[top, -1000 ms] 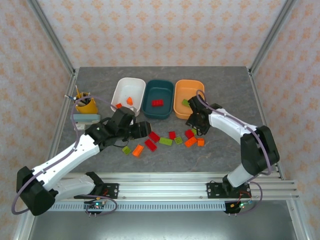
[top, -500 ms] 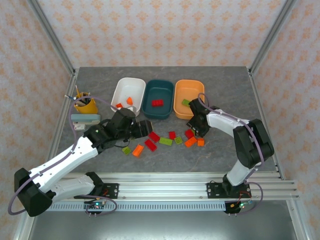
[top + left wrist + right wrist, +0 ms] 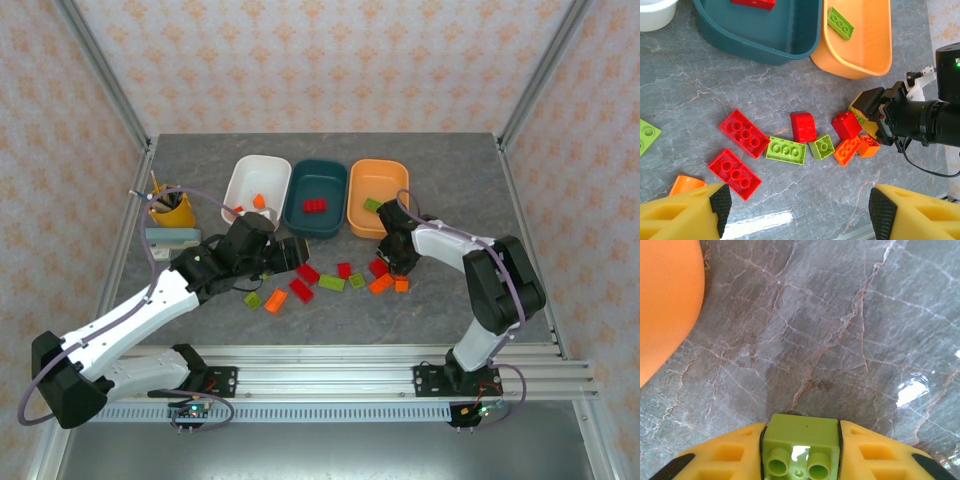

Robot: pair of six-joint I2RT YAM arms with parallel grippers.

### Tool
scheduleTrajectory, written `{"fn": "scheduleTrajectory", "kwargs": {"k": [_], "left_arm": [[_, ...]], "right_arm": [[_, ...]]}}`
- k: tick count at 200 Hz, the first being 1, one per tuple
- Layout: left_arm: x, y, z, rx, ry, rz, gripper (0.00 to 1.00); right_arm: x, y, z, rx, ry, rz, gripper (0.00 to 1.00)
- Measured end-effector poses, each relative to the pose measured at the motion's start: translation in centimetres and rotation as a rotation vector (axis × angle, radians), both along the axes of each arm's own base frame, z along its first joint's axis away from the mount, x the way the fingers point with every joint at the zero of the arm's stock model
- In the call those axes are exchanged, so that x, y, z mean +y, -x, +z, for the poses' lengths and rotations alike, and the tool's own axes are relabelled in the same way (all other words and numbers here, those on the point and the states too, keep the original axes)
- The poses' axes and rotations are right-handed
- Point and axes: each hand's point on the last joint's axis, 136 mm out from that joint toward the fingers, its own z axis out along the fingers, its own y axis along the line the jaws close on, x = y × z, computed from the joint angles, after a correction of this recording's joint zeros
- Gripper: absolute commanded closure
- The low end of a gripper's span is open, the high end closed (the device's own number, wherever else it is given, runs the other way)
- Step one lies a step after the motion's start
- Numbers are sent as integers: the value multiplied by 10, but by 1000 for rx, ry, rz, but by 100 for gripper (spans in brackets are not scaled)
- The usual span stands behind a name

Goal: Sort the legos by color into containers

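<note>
R fingers (image 3: 725,455) are clamped on a lime brick (image 3: 801,432), pads tight on both its sides, studs facing the wrist cam. Bare table (image 3: 840,330) lies beyond it; can't tell if the brick touches the top. The orange tub (image 3: 385,182) wall is just beside, at the left of that view. From overhead, the R arm is tucked at that tub's near side, by the right end of the loose pile. L fingers (image 3: 680,215) stand wide apart w/ nothing btwn them, hovering over the pile's left part. Loose on the table in the L wrist view: two red oblongs (image 3: 745,133) side by side, a lime oblong (image 3: 785,150) next to a lime square (image 3: 821,146), two red blocks (image 3: 803,126), and an orange pair (image 3: 847,150) touching each other near the R fingers. An orange bit (image 3: 685,182) and a lime tile (image 3: 646,137) sit further left. White tub (image 3: 262,175) holds an orange chip (image 3: 258,200) and a red chip (image 3: 238,211). Teal tub (image 3: 318,180) holds a red bar (image 3: 316,206). The orange tub holds a lime bar (image 3: 840,22). Pen cup (image 3: 172,208) sits at far left, well apart from the pile.
</note>
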Motion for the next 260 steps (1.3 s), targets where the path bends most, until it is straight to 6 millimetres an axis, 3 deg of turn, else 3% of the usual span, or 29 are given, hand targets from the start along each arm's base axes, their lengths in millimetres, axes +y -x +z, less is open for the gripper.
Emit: {"fn": "scheduleTrajectory", "kwargs": {"k": [29,65,98,117,137,157,187,204,222,260], "left_arm": [[-2,-2,8,-14,11,0,24],[-6,-12,33,-61,30,11,24],[-8,-28,57,-107,14,43,24],[-8,-36,66,-125,-3,59,24],[-8,-41,68,-130,-18,72,24],[-8,-44,64,-123,-35,79,24],[-4,-43,60,-115,-58,91,24],[-1,-41,58,-106,-69,93,24],[2,-37,57,-100,-72,95,24],[11,-26,54,-79,-70,110,24]], "right_arm": [[-11,2,16,-42,49,9,71],[-14,-3,75,-194,94,94,71],[4,-39,119,-298,112,209,70],[19,-69,129,-316,115,268,70],[32,-95,119,-294,105,314,69],[36,-114,91,-228,90,330,68],[35,-122,47,-108,70,333,63],[35,-123,32,-63,64,335,56],[35,-122,27,-42,51,332,48],[37,-131,41,-70,42,332,38]]}}
